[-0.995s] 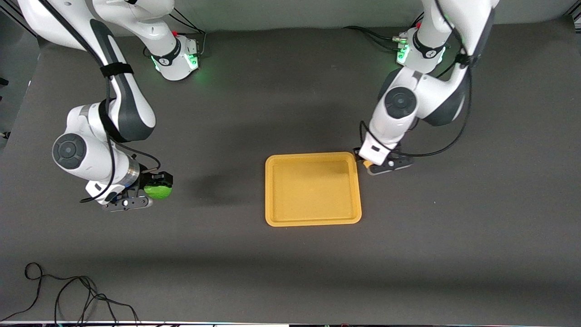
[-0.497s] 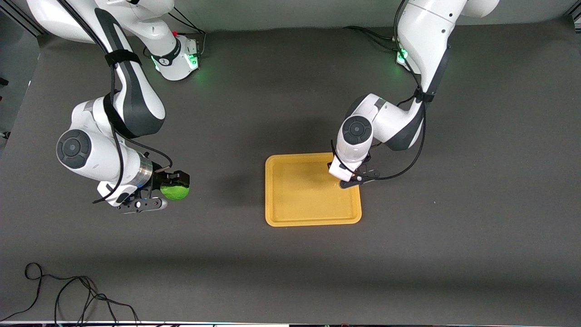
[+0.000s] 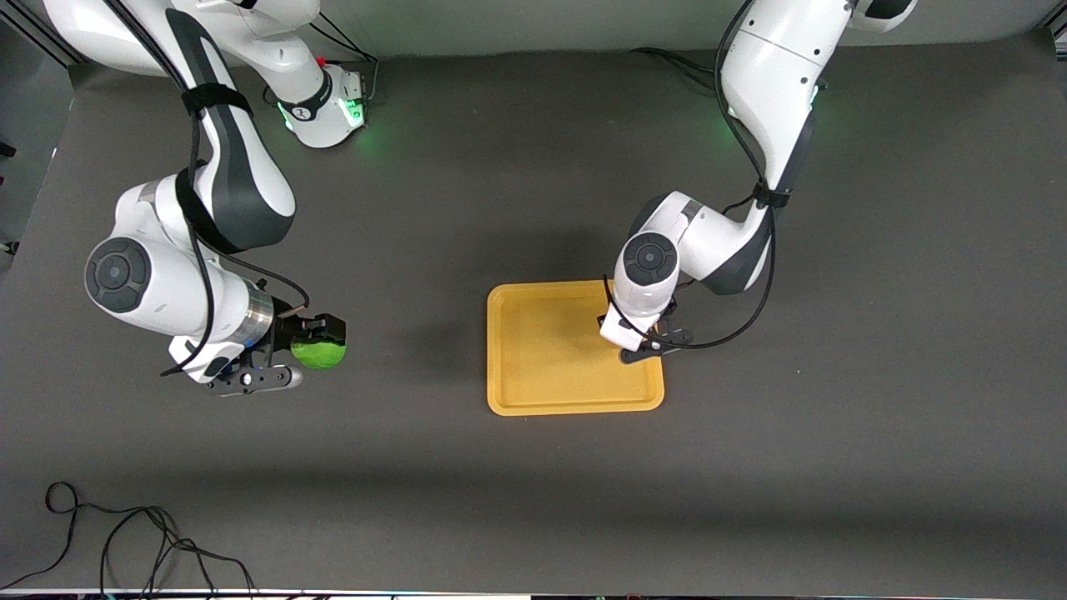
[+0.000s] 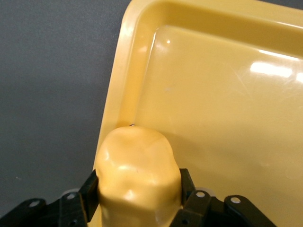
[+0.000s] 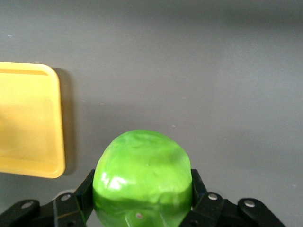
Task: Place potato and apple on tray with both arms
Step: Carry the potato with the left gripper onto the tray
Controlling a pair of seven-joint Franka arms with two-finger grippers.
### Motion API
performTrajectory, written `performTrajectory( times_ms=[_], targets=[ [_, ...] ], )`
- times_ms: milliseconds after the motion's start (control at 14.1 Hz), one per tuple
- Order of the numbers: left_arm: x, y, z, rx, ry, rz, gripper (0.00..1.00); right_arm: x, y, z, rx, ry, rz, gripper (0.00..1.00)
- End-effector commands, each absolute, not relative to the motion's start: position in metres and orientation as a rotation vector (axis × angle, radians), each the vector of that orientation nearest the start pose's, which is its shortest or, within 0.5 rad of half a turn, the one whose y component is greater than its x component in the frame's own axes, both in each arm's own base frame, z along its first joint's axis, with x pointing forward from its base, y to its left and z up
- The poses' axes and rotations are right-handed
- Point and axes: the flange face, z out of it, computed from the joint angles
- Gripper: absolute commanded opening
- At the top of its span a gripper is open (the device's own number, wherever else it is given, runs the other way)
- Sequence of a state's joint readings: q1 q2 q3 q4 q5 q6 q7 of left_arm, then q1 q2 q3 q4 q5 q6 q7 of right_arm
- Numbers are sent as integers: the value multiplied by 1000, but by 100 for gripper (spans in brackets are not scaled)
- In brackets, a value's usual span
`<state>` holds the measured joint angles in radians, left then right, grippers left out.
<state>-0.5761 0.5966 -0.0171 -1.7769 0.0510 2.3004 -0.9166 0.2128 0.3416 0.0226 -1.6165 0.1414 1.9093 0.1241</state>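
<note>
The orange-yellow tray (image 3: 542, 400) lies flat near the middle of the table. My left gripper (image 3: 642, 340) is shut on the yellow-tan potato (image 4: 138, 175) and holds it over the tray's edge at the left arm's end; in the front view the potato is hidden under the wrist. The tray's rim and floor (image 4: 222, 109) fill the left wrist view. My right gripper (image 3: 321, 342) is shut on the green apple (image 3: 319, 352) above the bare table toward the right arm's end, well apart from the tray. The apple (image 5: 142, 177) and a tray corner (image 5: 28, 118) show in the right wrist view.
A loose black cable (image 3: 125, 542) lies on the table near the front camera at the right arm's end. The dark grey table mat (image 3: 834, 417) spreads around the tray. Both arm bases glow green along the table's top edge.
My left gripper has carried the potato from just outside the tray's corner to over the tray's edge. My right gripper has lifted the apple and shifted it a little toward the tray.
</note>
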Motion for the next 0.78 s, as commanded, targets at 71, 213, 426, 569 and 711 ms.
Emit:
performTrajectory(
  times_ms=[71,213,426,569,711],
  targets=[
    [547,-369,216,-3025,-452,23,74,633,201,450,-2930,-26,117,34],
    [548,-371,212,-3025,-450,23,93,633,231,448,-2930,1,121,33],
    [550,-372,209,-3023,-449,27,99,639,286,445,-2928,90,108,33],
    [550,-371,209,-3023,-452,27,99,642,304,432,-2928,137,125,33],
    [552,-369,211,-3020,-450,26,99,643,308,427,-2927,178,128,32]
  ],
)
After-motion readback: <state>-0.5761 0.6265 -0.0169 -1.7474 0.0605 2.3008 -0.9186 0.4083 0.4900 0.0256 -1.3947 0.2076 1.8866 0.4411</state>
